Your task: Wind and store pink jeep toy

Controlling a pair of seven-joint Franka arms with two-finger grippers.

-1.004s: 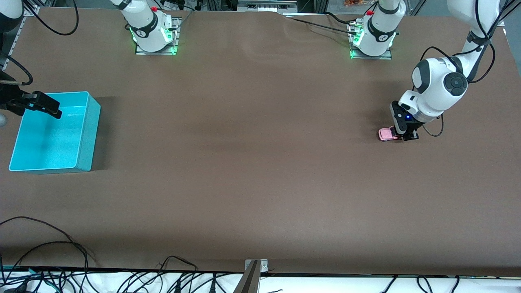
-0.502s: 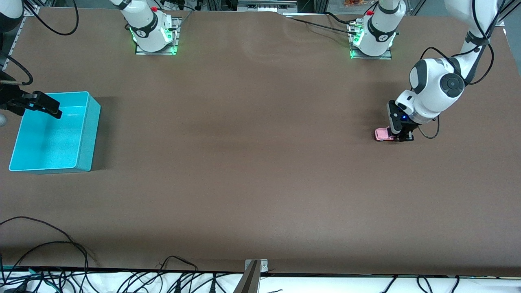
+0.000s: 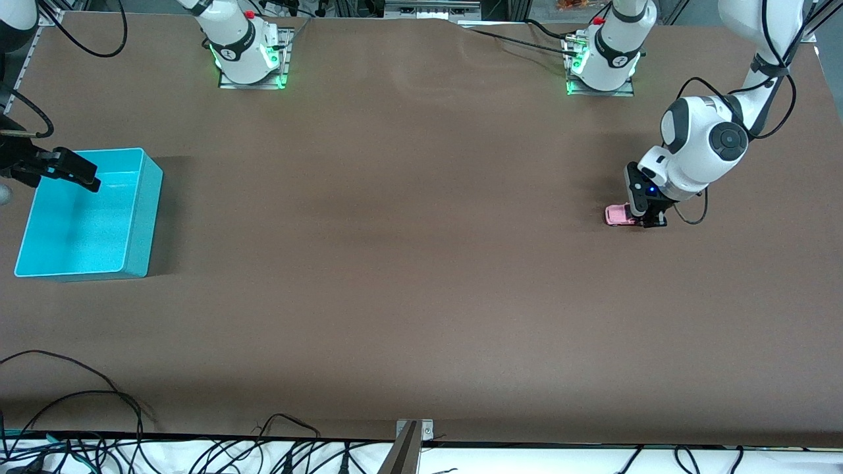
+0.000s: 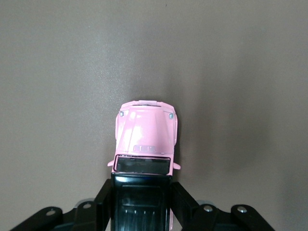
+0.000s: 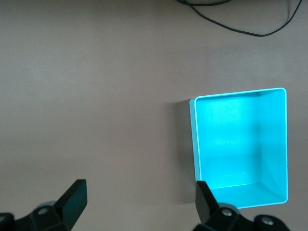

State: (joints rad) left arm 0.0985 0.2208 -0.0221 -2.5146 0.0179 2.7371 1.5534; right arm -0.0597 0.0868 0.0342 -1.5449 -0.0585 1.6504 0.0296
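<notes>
A brown counter (image 3: 408, 263) carries a teal bin (image 3: 141, 217) at the right arm's end. At the left arm's end, the left tool (image 4: 142, 202) pinches the pink jeep toy (image 4: 145, 139) by its black rear sides; it looks light, rigid and smooth. The right tool (image 5: 139, 199) hangs spread over the bin, waiting.

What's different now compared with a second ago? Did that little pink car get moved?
Yes. The left gripper, shut on the pink jeep toy, has dragged it a little way along the table toward the right arm's end, the toy staying down on the surface. The right gripper still waits open over the teal bin, and the bin has not moved.
</notes>
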